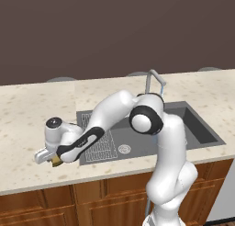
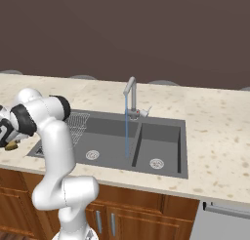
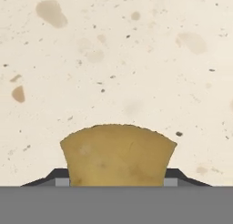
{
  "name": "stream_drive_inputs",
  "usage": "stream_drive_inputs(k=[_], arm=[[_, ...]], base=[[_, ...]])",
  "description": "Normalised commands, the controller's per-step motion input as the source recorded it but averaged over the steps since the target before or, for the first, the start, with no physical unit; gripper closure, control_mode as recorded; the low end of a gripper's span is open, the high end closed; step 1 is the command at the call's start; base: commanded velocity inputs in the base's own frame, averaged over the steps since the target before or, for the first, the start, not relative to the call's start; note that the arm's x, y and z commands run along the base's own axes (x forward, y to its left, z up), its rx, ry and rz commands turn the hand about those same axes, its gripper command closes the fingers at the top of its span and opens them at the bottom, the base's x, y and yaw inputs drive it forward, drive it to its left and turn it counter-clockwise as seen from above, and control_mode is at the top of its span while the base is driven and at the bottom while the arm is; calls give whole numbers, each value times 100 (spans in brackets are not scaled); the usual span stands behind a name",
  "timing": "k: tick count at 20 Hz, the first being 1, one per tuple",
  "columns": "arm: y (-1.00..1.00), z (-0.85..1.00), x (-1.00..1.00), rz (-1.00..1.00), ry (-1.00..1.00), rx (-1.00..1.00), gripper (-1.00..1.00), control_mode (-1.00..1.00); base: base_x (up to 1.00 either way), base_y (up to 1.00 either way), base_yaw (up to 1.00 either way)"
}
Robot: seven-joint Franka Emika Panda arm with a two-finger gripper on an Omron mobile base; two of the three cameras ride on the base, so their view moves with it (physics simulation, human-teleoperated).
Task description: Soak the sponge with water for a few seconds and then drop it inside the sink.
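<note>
The mustard-yellow sponge (image 3: 117, 155) sits between my gripper's (image 3: 116, 179) two dark tips, which press on its sides just above the speckled counter. From the left base, the gripper (image 1: 55, 160) hangs low over the counter left of the sink (image 1: 202, 133), with the sponge (image 1: 56, 161) peeking out beneath the hand. From the right base, the sponge (image 2: 11, 145) shows at the far left edge. A thin blue stream of water (image 2: 127, 131) runs from the faucet (image 2: 131, 90) into the sink (image 2: 161, 134).
A ribbed wire drainboard (image 1: 102, 148) covers the sink's left part, right beside the hand. The beige counter (image 1: 27, 115) spreads to the left and behind. The arm's elbow (image 1: 146, 119) hovers over the basin in front of the faucet (image 1: 154, 77).
</note>
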Motion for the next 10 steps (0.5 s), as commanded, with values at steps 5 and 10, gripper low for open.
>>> stream_drive_inputs(k=[5, 10], arm=[[-7, 67, 0, 0, -6, 2, 100, -100], [0, 69, 0, 0, -8, 4, 100, -100]], base=[[0, 0, 0], [0, 0, 0]])
